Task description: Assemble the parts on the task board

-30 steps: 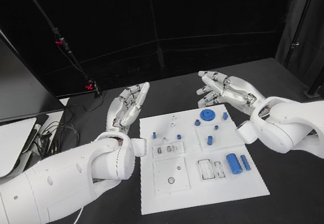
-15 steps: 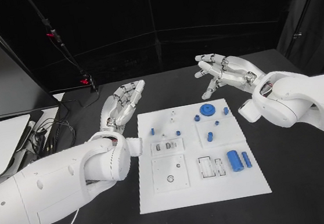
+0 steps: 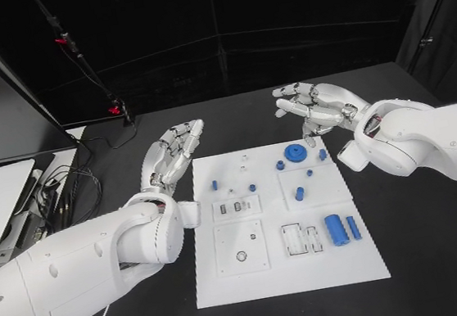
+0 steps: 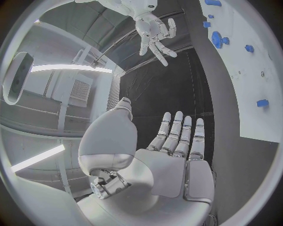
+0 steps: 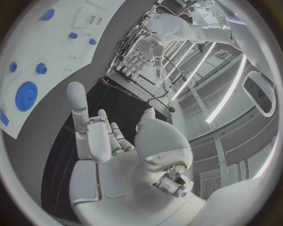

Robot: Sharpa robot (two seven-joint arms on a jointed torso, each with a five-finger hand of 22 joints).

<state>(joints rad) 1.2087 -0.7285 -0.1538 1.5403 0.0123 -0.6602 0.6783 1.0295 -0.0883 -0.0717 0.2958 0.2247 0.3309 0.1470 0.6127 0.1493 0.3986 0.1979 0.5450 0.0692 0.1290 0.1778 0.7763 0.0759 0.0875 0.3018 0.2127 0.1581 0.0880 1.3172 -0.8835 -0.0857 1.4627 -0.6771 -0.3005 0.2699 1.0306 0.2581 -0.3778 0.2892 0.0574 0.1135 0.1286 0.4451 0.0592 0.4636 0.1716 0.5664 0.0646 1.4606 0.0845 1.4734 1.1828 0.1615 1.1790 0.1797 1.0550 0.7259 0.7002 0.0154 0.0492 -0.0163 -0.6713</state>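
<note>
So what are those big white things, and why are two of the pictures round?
Those are a robot's two arms. Each ends in a white robot hand: the left robot hand and the right robot hand. The square picture comes from a camera on the robot's head, looking down at a black table. The round pictures come from small cameras at each wrist, so each shows its own robot hand up close, and their lenses bend straight lines. On the table lies a white board with little blue pieces on it, such as a blue gear and a blue cylinder. Both hands are spread open near the board's far end, holding nothing. The job is to fit the pieces together.
</note>
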